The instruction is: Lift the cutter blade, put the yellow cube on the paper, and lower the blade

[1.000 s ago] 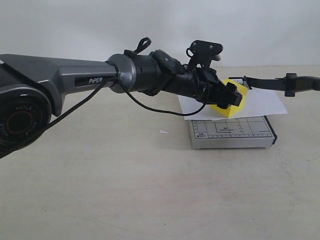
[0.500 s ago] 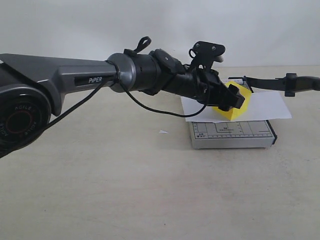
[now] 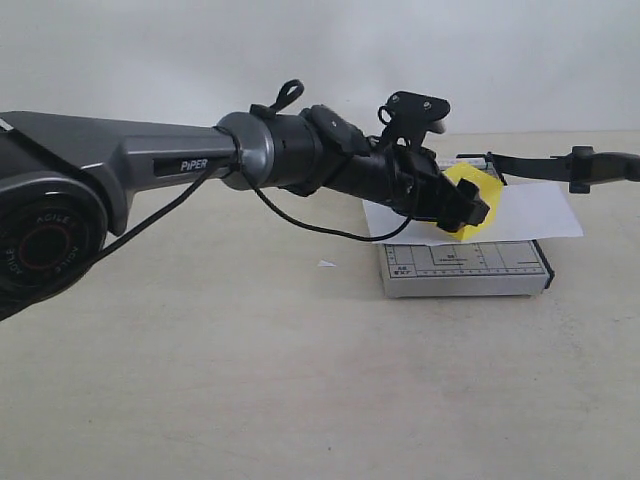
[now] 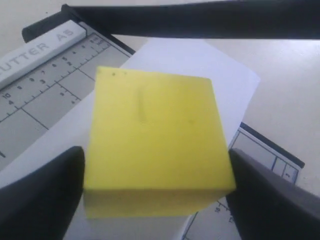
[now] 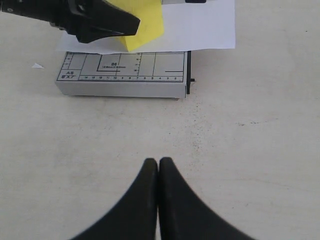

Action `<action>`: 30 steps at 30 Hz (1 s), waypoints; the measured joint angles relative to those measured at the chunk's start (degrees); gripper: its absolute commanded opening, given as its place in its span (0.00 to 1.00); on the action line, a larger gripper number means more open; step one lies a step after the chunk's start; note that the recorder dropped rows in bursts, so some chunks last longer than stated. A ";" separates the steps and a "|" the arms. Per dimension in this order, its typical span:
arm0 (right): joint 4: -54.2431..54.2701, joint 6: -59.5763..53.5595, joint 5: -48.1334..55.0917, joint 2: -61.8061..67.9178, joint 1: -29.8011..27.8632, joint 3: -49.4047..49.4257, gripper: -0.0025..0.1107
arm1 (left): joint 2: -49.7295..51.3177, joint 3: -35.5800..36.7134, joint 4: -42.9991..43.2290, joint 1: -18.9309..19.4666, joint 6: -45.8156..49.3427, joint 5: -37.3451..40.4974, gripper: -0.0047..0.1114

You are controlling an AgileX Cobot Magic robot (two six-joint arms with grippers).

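Left tool (image 3: 468, 208) is open around the bright yellow matte foam cube (image 3: 480, 186), which rests on the white rectangular paper strip (image 3: 535, 212). The strip lies across the small grey gridded trimmer board (image 3: 465, 268) on the beige bench (image 3: 300, 380). Long thin black cutter blade (image 3: 535, 166) stands raised beyond the cube; right tool (image 5: 158, 197) is pinched closed on nothing, apart from the board.

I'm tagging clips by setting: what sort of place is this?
Probably a robot lab test bench, not a home: a bare beige tabletop against a plain white wall, with a small paper trimmer and a yellow cube as props.
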 measured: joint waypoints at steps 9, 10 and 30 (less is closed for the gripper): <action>0.00 0.00 0.00 0.00 0.00 0.00 0.02 | -6.48 0.12 3.98 0.64 -1.35 -2.41 0.39; 0.00 0.00 0.00 0.00 0.00 0.00 0.02 | -8.01 0.12 6.28 0.88 -3.05 -1.92 0.29; 0.00 0.00 0.11 0.00 0.00 0.00 0.02 | -54.48 56.11 57.51 32.70 -65.44 -32.75 0.08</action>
